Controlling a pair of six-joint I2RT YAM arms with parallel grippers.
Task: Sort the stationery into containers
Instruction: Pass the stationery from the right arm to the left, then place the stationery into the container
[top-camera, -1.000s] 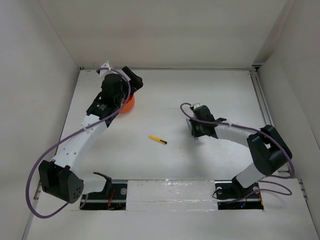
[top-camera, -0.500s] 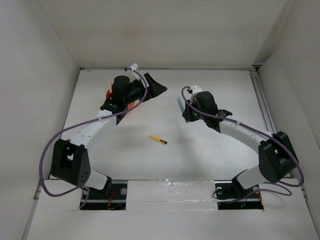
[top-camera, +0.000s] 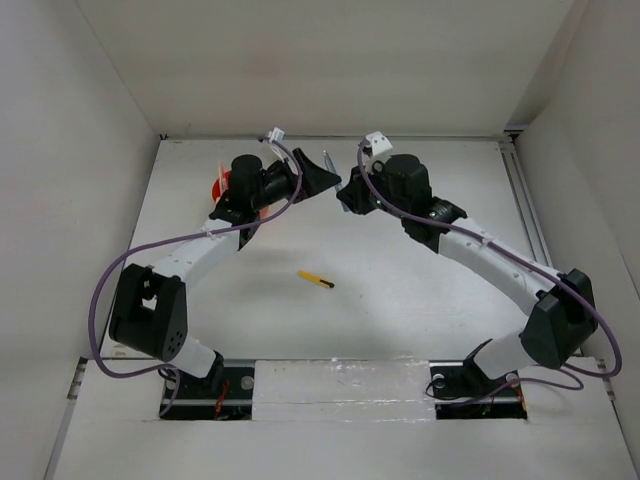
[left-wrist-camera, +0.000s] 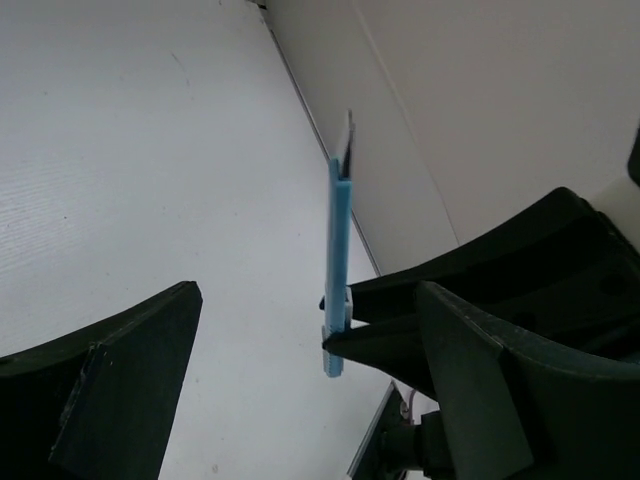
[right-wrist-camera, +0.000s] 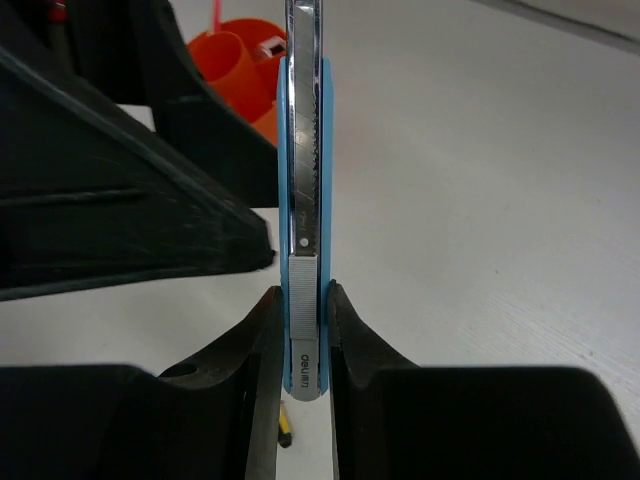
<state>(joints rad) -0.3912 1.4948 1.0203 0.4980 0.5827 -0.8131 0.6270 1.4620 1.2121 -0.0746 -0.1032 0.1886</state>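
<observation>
The right gripper (right-wrist-camera: 303, 300) pinches a blue knife (right-wrist-camera: 303, 150) by its end; the left gripper (top-camera: 320, 172) gapes wide just beside it.

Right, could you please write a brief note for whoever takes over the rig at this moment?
Left gripper: open, with the blue cutter standing between its fingers, not gripped.
Right gripper: shut on the cutter, holding it up for what looks like a handover.
Cup: far left, partly hidden, contents unclear.
Pen: lying loose between the arms.
Done: nothing I can confirm.
Left: cutter and pen into the cup.
</observation>
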